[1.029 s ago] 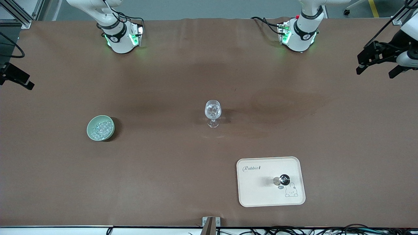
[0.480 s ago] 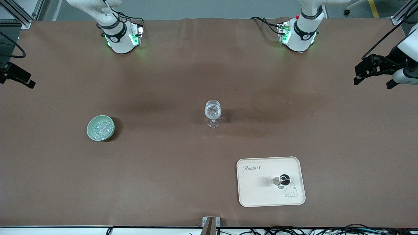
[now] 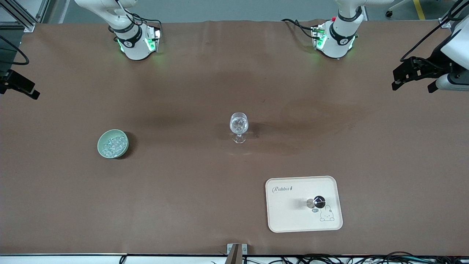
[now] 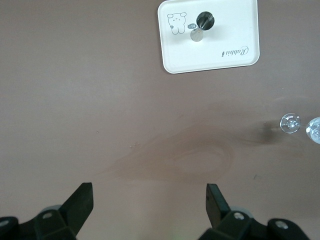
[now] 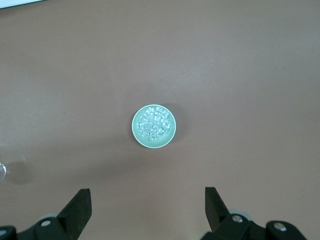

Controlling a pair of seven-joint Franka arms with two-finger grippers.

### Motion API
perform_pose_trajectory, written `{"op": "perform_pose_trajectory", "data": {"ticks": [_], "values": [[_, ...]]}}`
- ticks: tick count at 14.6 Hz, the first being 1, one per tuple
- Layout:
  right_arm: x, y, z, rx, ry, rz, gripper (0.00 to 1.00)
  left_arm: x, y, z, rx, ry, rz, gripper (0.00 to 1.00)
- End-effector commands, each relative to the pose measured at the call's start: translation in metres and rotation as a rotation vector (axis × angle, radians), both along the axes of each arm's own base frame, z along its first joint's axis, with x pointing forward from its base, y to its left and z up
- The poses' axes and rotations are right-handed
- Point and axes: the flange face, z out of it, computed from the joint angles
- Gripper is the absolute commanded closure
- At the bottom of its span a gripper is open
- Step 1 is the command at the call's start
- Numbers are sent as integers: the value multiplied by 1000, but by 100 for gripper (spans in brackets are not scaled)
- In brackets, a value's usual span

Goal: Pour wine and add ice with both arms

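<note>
The ice (image 5: 154, 124) sits in a small green bowl (image 3: 113, 143), toward my right arm's end of the table. Seen from my right wrist, the bowl lies out ahead of my spread right fingers, on the middle line between them, and low under them. My right gripper (image 5: 147, 207) is wide open and holds nothing. It hangs over the table's edge, waiting.

The stemmed glass (image 3: 239, 127) stands in the middle of the table, well apart from both my grippers. It looks like it has some shiny bits inside already, but I cannot tell for sure.

My left gripper (image 3: 413, 75) is open and empty too. In the last second it has slid a little inward along the table's edge. The white tray (image 4: 212, 52) with the small shiny metal cup lies far out ahead of those fingers.

So I think I am drifting slightly inward, not pulling away. Nothing on the table has moved.
</note>
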Motion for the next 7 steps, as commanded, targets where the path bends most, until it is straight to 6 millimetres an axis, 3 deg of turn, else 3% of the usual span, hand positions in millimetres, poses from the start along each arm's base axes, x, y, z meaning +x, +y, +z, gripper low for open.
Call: {"op": "perform_pose_trajectory", "data": {"ticks": [1, 7], "values": [[1, 0, 4, -12, -4, 14, 0, -4, 0, 8, 17, -7, 10, 1], [0, 0, 3, -10, 5, 11, 0, -4, 4, 9, 17, -10, 24, 1]]}}
